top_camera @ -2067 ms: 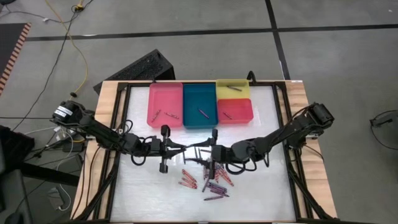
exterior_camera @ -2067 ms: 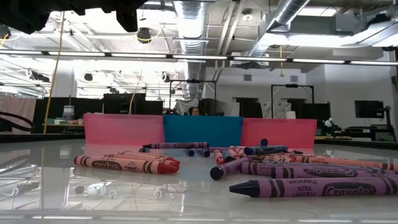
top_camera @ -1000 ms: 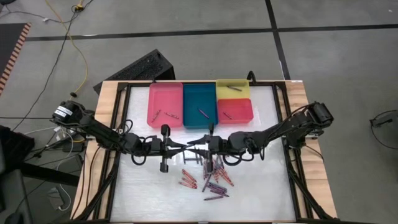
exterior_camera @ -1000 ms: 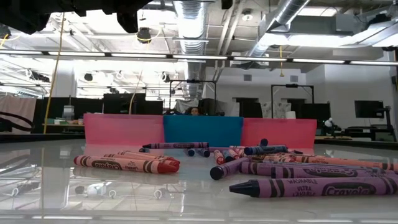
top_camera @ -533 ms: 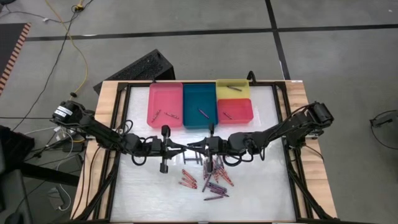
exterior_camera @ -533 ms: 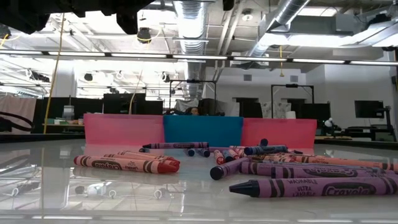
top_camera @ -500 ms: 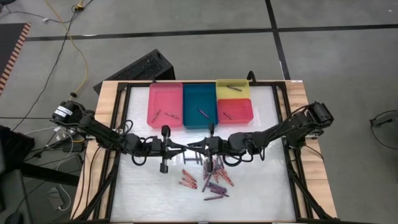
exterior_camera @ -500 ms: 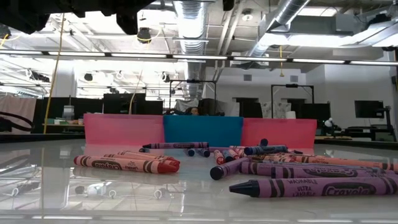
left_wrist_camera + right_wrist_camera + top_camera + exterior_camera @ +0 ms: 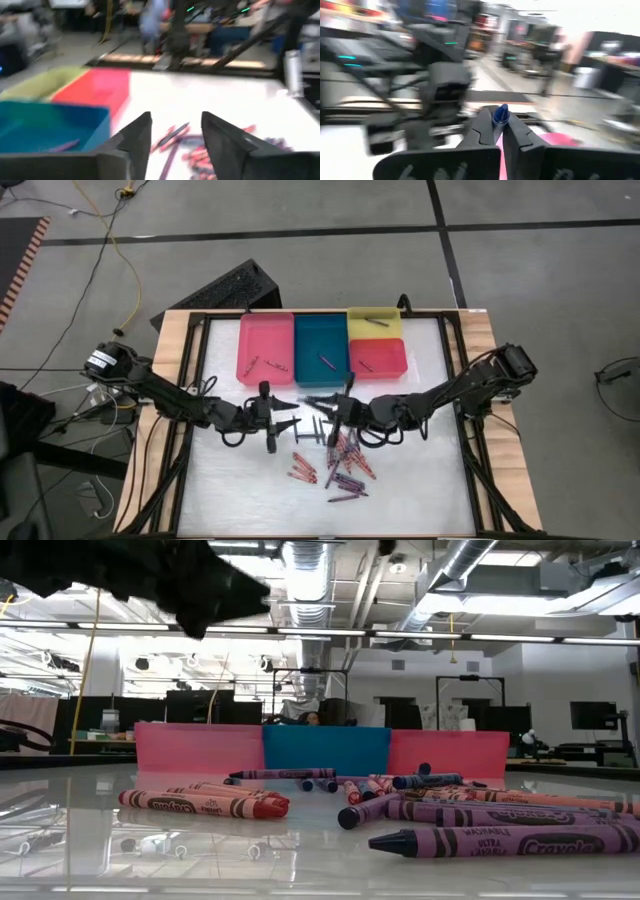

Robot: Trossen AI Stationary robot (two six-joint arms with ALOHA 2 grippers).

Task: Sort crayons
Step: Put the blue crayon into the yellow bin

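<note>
Looking straight down, the left gripper (image 9: pixel 293 420) and right gripper (image 9: pixel 318 402) face each other mid-table, beside the loose crayons (image 9: pixel 340 465). At table level, purple wrappers read "Crayola" and "ULTRA". The left wrist view shows its fingers (image 9: pixel 137 132) spread, empty; the right's pinch a blue crayon (image 9: pixel 500 115), tip outward.

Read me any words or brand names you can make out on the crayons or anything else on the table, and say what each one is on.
"Crayola": purple crayon nearest the low camera.
"WASHABLE ULTRA": same wrapper, middle; small, so probably.
"Crayola": purple crayon behind it, faint.
Red crayon: dark print, too blurred to read.
Trays: no text seen.
High and wrist views: nothing legible.
</note>
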